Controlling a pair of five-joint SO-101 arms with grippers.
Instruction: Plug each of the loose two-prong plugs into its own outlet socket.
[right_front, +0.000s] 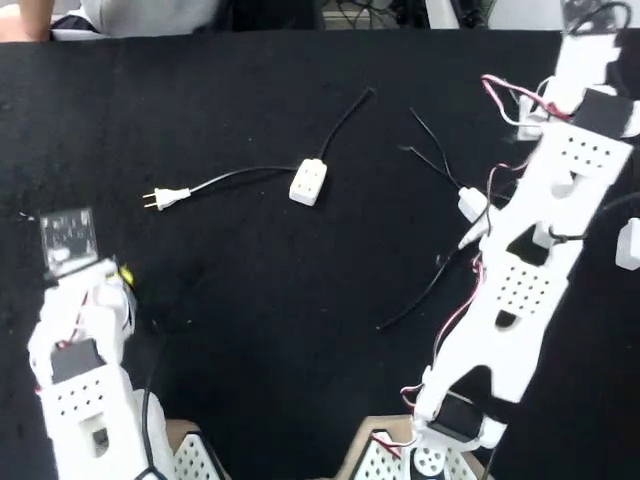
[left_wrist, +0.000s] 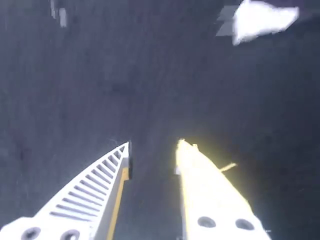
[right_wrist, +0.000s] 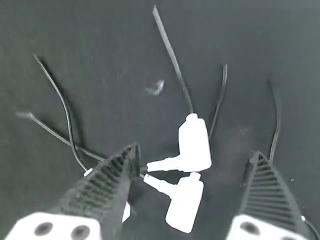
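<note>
A white outlet socket block (right_front: 308, 182) lies mid-table with a black cord running to the far side. To its left lies a white two-prong plug (right_front: 165, 197), prongs pointing left. Two more white outlet blocks, each with a plug in its side, lie side by side against the right arm (right_front: 540, 250). In the right wrist view they are the farther block (right_wrist: 194, 142) and the nearer block (right_wrist: 182, 202), between the fingers of my right gripper (right_wrist: 195, 157), which is open well above them. My left gripper (left_wrist: 154, 145) is open and holds nothing; it hovers at the table's left (right_front: 68, 240).
Black cloth (right_front: 250, 300) covers the whole table. Loose black wires (right_front: 430, 140) spread around the two outlet blocks on the right. A blurred white object (left_wrist: 260, 20) lies ahead of the left gripper. A person sits at the far edge.
</note>
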